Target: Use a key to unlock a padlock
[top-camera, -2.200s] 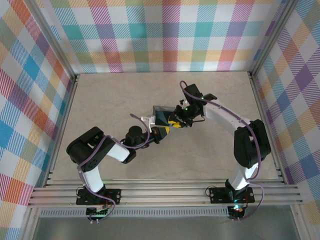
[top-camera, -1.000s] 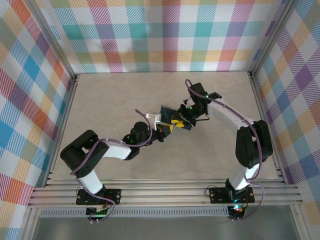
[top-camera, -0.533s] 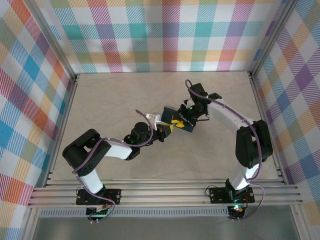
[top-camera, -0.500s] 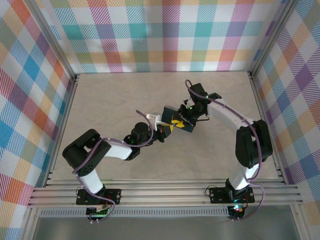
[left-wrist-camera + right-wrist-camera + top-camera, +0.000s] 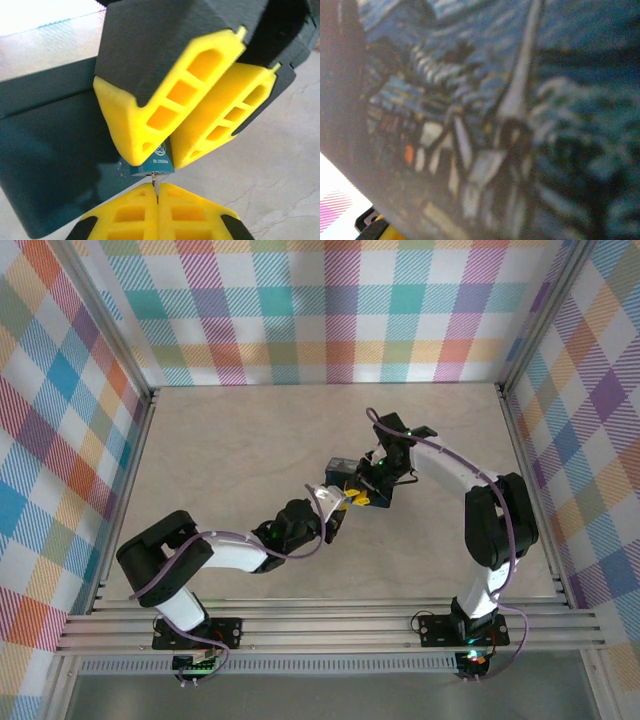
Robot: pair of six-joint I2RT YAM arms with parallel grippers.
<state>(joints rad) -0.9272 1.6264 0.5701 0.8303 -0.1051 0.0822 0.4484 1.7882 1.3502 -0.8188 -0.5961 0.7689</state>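
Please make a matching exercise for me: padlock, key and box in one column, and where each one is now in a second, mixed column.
1. padlock
2. key
3. box

a. pinched in the left hand
b. large and dark, beside the padlock
c. between the yellow fingers of the right hand

Pairs: 1-c, 2-a, 3-b

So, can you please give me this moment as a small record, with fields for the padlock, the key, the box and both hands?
left hand: shut on the key
right hand: shut on the padlock
padlock: blue body, held just above the key
key: thin blade, tip at the padlock's underside; depth unclear
box: dark teal, close beside the padlock
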